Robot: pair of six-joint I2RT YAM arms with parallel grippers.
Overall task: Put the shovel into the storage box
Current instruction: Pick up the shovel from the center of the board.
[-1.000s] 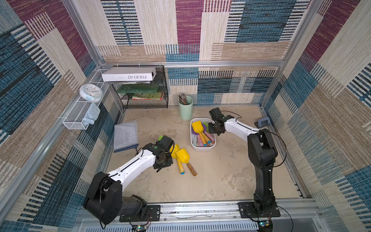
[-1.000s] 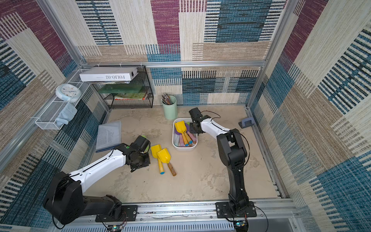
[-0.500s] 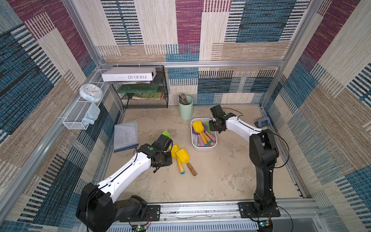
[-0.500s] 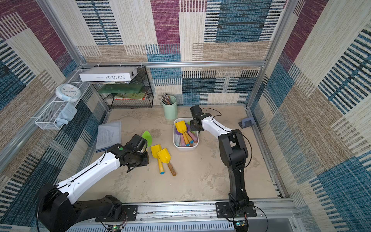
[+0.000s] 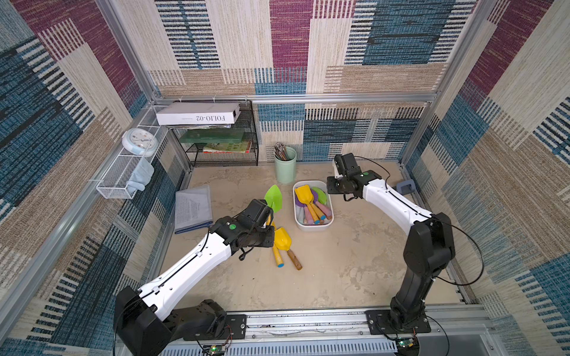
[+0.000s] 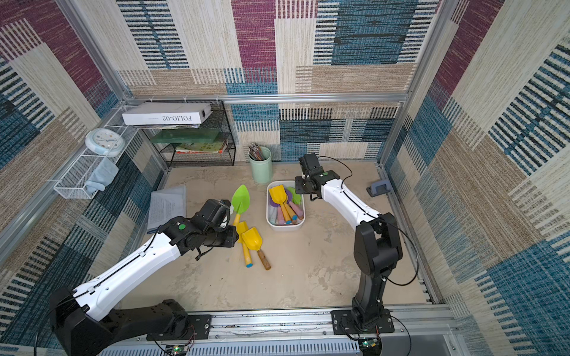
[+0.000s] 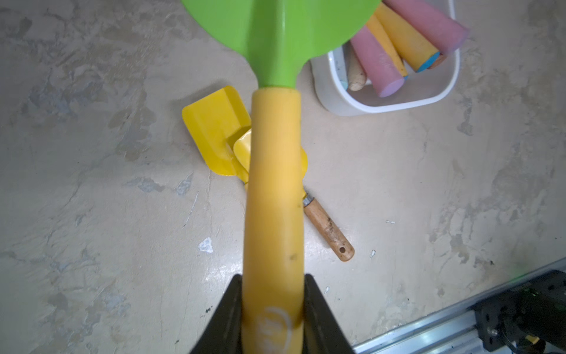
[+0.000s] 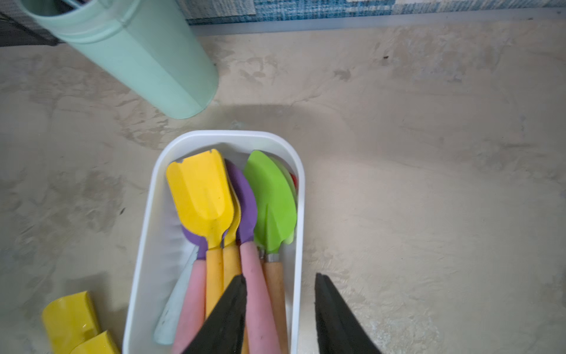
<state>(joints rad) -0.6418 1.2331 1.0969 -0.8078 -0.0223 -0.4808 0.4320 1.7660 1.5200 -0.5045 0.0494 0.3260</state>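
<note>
My left gripper (image 7: 273, 277) is shut on the yellow handle of a green-bladed shovel (image 7: 275, 184), held off the table; in both top views its blade (image 5: 273, 197) (image 6: 240, 198) points toward the back wall, just left of the storage box. That white storage box (image 5: 312, 228) (image 8: 226, 136) holds several shovels with yellow, purple and green blades. My right gripper (image 8: 280, 275) is open over the box's right wall, with nothing between its fingers. Two yellow shovels (image 5: 282, 239) (image 7: 214, 135) lie on the table under the left gripper.
A mint-green cup (image 5: 286, 169) (image 8: 137, 58) of pencils stands just behind the box. A grey folder (image 5: 193, 208) lies at the left, a black wire rack (image 5: 222, 145) sits at the back left, and a small grey object (image 5: 405, 187) rests by the right wall.
The left gripper has lifted the green shovel, and its blade now shows ahead of the wrist. The right gripper has opened and drawn slightly back from the box.
</note>
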